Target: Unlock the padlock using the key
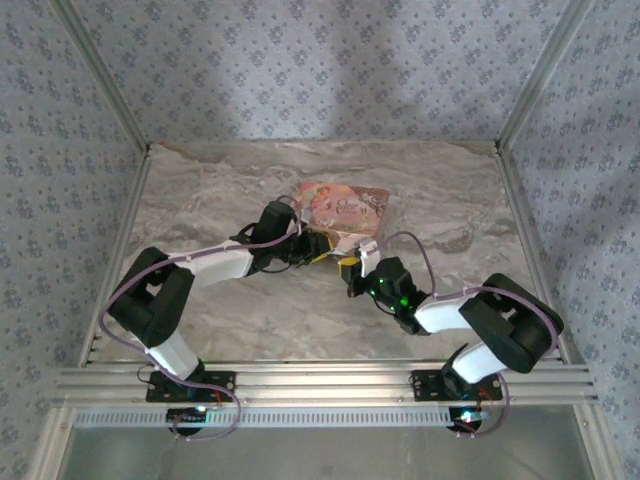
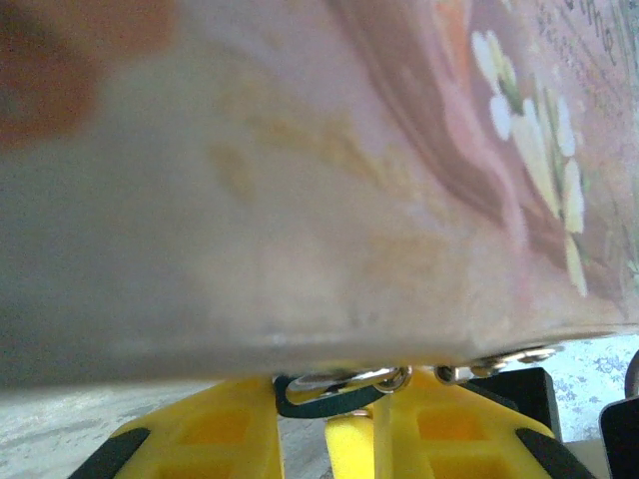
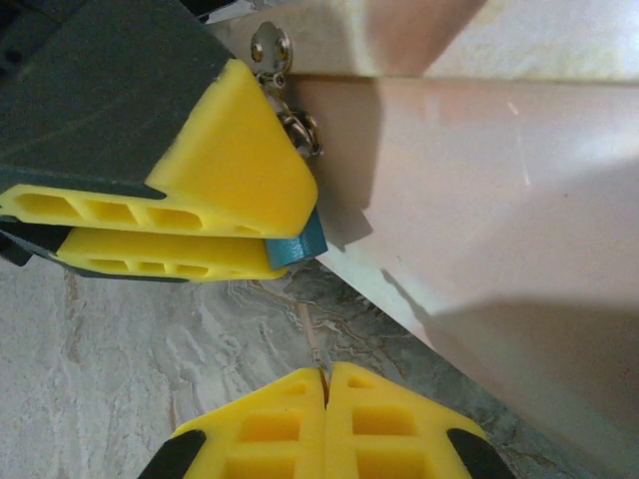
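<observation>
The padlock is a tiny dark teal body with a silvery shackle, hanging from metal rings at the edge of the pink box. My left gripper is shut on it, its yellow fingers on either side. From the right wrist the teal body pokes out past the left gripper's fingertips. My right gripper is shut on the key, whose thin brassy blade sticks out of the pads towards the padlock, a short gap away. Both grippers meet at the box's near edge.
The pink illustrated box lies flat at the table's middle, its side wall close to the right of the key. Aluminium frame posts and patterned walls border the table on three sides.
</observation>
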Motion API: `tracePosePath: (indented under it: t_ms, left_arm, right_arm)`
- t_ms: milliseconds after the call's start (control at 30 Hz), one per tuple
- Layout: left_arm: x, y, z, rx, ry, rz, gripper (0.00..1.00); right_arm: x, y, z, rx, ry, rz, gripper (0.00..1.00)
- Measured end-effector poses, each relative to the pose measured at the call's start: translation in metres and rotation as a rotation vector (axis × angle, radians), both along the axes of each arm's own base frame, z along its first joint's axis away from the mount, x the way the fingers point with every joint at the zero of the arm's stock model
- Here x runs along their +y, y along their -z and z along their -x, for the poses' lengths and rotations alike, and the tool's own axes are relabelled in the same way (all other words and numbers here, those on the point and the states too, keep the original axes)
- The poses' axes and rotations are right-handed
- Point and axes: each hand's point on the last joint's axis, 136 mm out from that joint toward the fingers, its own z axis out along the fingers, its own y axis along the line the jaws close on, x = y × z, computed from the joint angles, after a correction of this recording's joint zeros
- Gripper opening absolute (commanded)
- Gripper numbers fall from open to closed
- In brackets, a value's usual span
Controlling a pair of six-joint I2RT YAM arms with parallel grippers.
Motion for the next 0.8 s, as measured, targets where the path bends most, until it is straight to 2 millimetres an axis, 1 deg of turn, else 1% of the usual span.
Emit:
tracePosePath:
  t_ms: [200, 467, 800]
  left_arm:
    - [-0.0003, -0.0001, 0.0005, 0.001, 0.002, 0.001, 0.24]
    - [-0.0002, -0.0002, 0.0004, 0.001, 0.003, 0.001, 0.24]
    - [-0.0003, -0.0001, 0.0006, 0.001, 0.003, 0.001, 0.24]
  right_arm:
    - [0.0005, -0.0009, -0.003, 0.003, 0.007, -0.022, 0.0]
    - [0.0067, -0.0054, -0.0048, -0.005, -0.009, -0.048, 0.0]
    - [0.0059, -0.0042, -0.0063, -0.001, -0.005, -0.052, 0.0]
